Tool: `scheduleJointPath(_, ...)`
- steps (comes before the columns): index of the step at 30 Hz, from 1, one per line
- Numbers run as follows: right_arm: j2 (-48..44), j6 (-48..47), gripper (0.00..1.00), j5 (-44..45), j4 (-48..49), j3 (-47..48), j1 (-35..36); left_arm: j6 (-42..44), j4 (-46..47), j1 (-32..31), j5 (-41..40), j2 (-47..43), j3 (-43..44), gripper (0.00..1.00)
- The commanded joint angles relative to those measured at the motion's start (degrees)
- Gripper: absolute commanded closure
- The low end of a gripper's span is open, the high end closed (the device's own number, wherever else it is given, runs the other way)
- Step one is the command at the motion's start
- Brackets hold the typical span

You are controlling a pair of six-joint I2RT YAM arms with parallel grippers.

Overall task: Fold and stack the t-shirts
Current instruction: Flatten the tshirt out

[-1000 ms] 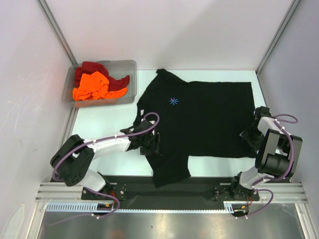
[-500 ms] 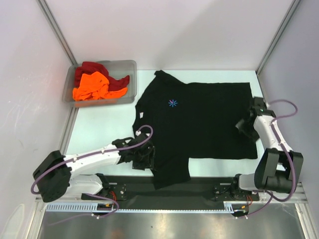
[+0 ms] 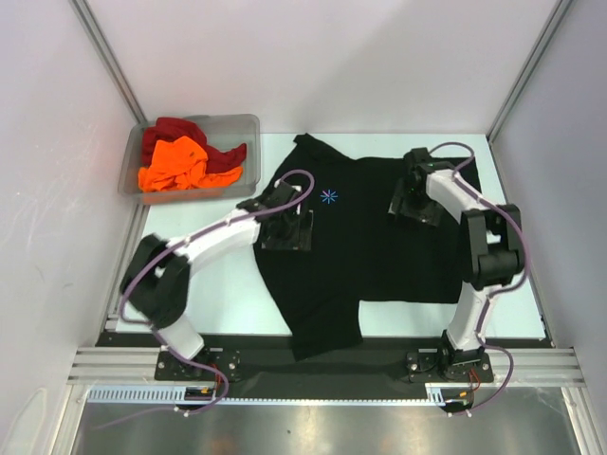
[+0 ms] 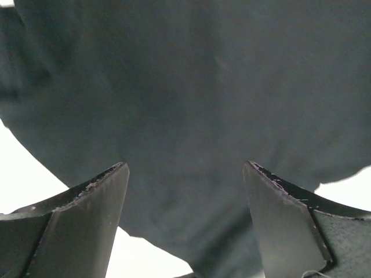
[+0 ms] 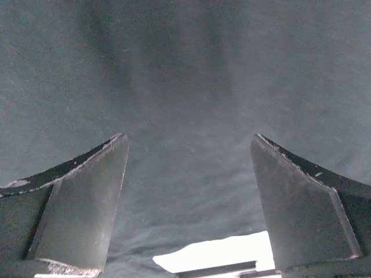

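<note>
Black t-shirt [image 3: 379, 246] lies under both outstretched arms, left gripper [image 3: 287, 235] and right gripper [image 3: 414, 207] splayed wide.

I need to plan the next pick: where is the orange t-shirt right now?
The orange t-shirt lies crumpled in the grey bin at the far left of the top view, against the dark red shirt.

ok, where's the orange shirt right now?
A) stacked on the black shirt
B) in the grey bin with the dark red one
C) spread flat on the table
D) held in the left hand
B: the orange shirt lies bunched in the clear grey bin against the dark red shirt; only the black shirt is laid out flat.
</note>
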Motion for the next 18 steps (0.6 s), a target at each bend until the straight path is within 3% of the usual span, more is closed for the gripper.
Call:
scheduleJointPath(1,4.18,-4.32,0.09,-1.32,-2.56,5.05,1.57,8.53,1.32,3.46,-0.07,7.32,5.81,0.15)
scheduleJointPath(7,6.23,-6.97,0.06,-1.84,-1.95,2.61,3.59,7.76,1.85,5.93,1.68,11.75,2.69,0.17)
scheduleJointPath(18,-2.82,-2.58,0.06,-2.01,0.7,-16.99,3.86,-1.91,3.26,5.85,5.02,1.84,-14.81,0.18)
